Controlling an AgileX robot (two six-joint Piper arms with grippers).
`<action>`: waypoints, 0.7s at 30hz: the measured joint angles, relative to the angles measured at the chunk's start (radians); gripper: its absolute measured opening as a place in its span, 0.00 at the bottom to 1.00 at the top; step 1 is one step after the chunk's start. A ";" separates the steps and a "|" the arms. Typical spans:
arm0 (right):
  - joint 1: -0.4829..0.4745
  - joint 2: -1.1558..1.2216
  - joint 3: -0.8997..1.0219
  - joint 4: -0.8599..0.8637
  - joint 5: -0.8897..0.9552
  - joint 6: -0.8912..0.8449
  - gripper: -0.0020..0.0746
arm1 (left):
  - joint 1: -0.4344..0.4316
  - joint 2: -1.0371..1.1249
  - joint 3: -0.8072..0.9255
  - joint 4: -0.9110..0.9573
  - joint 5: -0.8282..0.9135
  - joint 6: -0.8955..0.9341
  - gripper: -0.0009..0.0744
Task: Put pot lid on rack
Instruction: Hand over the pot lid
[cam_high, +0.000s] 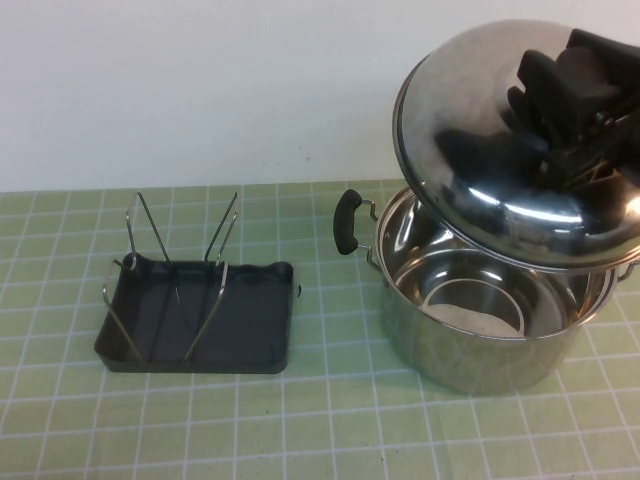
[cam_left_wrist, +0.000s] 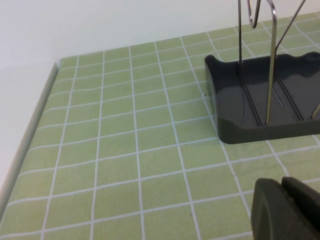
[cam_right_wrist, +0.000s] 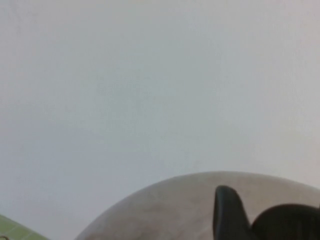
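The pot lid (cam_high: 480, 190), shiny domed steel, hangs tilted in the air above the open pot (cam_high: 480, 345) at the right. My right gripper (cam_high: 548, 108) is shut on the lid's black knob from the side. The right wrist view shows the lid's dome (cam_right_wrist: 170, 210), one dark finger (cam_right_wrist: 227, 215) and the knob (cam_right_wrist: 287, 222). The rack (cam_high: 240, 335), a dark grey tray with wire prongs (cam_high: 150, 230), stands at the left, apart from the pot. My left gripper (cam_left_wrist: 281, 184) is shut and empty, low over the mat near the rack's corner (cam_left_wrist: 235, 132); it is out of the high view.
A green tiled mat (cam_high: 330, 420) covers the table, with a white wall behind. The pot's black side handle (cam_high: 347, 222) points toward the rack. The mat's edge (cam_left_wrist: 30, 135) runs beside a white surface in the left wrist view.
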 joint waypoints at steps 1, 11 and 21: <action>0.000 -0.012 0.000 -0.028 0.002 0.021 0.46 | 0.000 0.000 0.000 0.000 0.000 0.000 0.01; 0.000 -0.030 0.000 -0.309 0.006 0.281 0.46 | 0.000 0.000 0.000 -0.002 0.000 0.000 0.01; 0.000 -0.030 0.000 -0.461 -0.131 0.411 0.46 | 0.000 -0.002 0.002 -0.876 -0.124 -0.398 0.01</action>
